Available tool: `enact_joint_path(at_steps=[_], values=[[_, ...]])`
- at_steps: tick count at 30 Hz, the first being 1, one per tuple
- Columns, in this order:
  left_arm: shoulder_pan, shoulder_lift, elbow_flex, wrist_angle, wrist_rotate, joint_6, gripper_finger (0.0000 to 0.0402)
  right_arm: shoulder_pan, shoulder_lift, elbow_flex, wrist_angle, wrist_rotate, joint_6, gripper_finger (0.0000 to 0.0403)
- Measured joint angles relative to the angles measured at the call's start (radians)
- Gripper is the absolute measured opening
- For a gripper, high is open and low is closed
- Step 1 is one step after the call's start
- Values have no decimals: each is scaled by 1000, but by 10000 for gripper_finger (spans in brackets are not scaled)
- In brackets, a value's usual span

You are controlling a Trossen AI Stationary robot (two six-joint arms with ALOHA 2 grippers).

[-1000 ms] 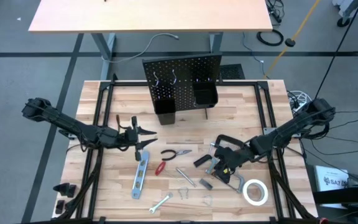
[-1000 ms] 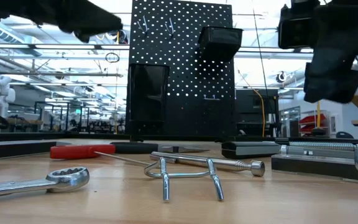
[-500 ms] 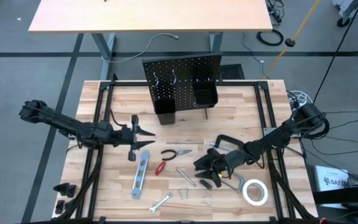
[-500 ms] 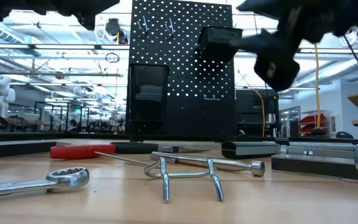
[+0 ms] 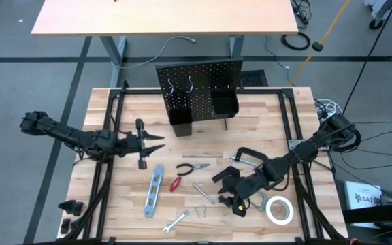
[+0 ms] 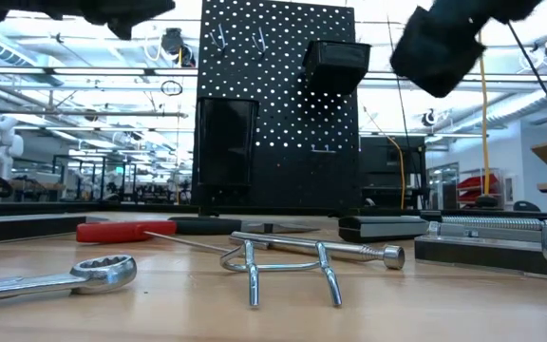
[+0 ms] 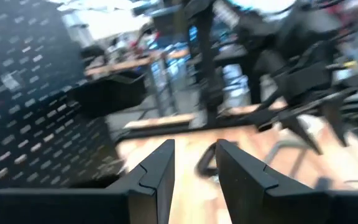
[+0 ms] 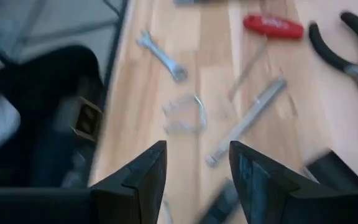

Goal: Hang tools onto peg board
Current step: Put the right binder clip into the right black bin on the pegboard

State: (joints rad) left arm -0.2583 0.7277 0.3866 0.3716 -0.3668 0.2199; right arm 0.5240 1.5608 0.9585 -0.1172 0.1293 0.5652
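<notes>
1. Plainly, nothing hangs yet: the tools lie on the tabletop (image 5: 278,109) in front of the peg board (image 5: 199,82); level (image 5: 154,191), pliers (image 5: 192,167), screwdriver (image 5: 176,184), wrench (image 5: 175,222), tape roll (image 5: 278,209).
2. Right end effector (image 5: 231,197) hovers low over the near-right clutter, fingers apart, empty; left end effector (image 5: 143,147) waits left of centre, also apart and empty.
3. Some look rigid, smooth metal; likely slippery; grip handles or mid-shaft, leaving hanging holes free.
</notes>
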Motion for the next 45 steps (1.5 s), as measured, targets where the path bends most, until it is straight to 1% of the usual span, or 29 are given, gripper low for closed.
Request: enact_joint_path(at_steps=[2,5,6,8,10,13,15,20,24,29,31,35,40,45], values=[[9,9,0,-1,-31,0,121,6,0,-6,-33,2,-25,167],[17,20,0,-11,-37,-3,121,9,5,-22,-38,-12,-58,167],[17,25,0,-33,-33,-29,121,9,8,-27,-38,-29,-63,167],[17,45,0,-84,6,-85,121,6,10,-34,-42,-67,-65,167],[17,67,0,-128,90,-129,121,5,10,-38,-27,-78,-52,167],[16,108,0,-135,215,-183,121,6,10,-40,-26,-74,-19,167],[14,140,0,-120,268,-188,121,6,20,-39,-4,-73,12,167],[14,189,0,-71,314,-189,121,24,89,-40,19,-76,61,167],[13,214,0,-38,347,-223,121,39,173,-40,109,-87,64,167],[7,223,0,-38,355,-241,121,64,227,-40,209,-155,106,167],[7,223,0,-35,356,-241,121,77,232,-40,221,-157,127,167],[0,223,0,-36,356,-241,121,107,242,-40,226,-101,158,167],[-29,223,0,-37,356,-247,121,136,255,-40,217,30,155,167],[-64,223,0,-41,356,-267,121,149,292,-40,232,49,187,167]])
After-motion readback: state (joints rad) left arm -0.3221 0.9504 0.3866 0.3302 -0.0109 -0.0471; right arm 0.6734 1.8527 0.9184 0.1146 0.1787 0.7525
